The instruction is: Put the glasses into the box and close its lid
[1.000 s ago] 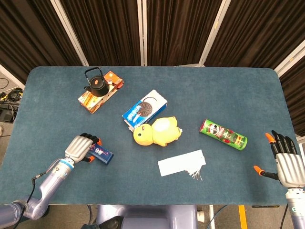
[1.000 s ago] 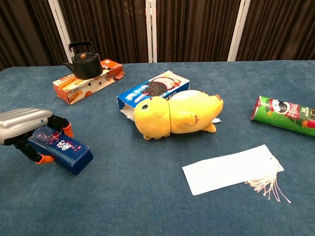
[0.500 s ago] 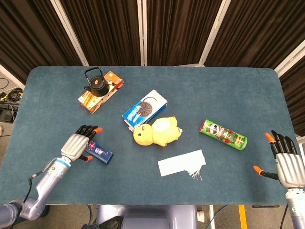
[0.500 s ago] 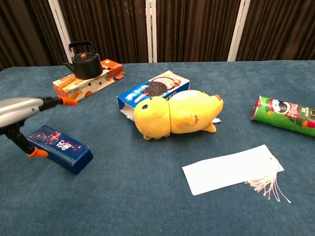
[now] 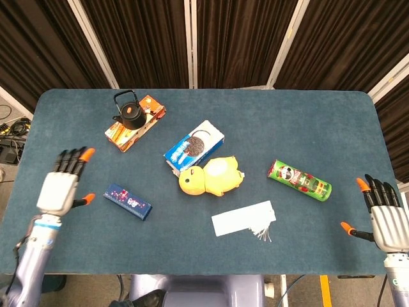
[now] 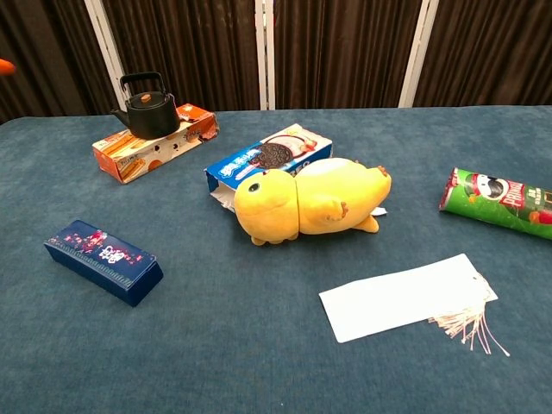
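A dark blue glasses box (image 5: 128,201) (image 6: 103,260) lies on the table with its lid down, at the front left. No glasses show in either view. My left hand (image 5: 60,185) hovers open to the left of the box, apart from it, fingers spread. At the table's right front edge my right hand (image 5: 383,217) is open too and holds nothing. The chest view shows only one orange fingertip of the left hand at its left edge.
A yellow plush duck (image 5: 211,176) lies mid-table beside a blue cookie box (image 5: 194,145). A black kettle (image 5: 129,110) stands on an orange carton (image 5: 134,123) at the back left. A green chips can (image 5: 299,180) lies right, and a white tag (image 5: 244,219) lies near the front.
My left hand let go of the blue box, opened and drew back to the left and up. The box stayed on the table with its lid down. The right hand barely moved.
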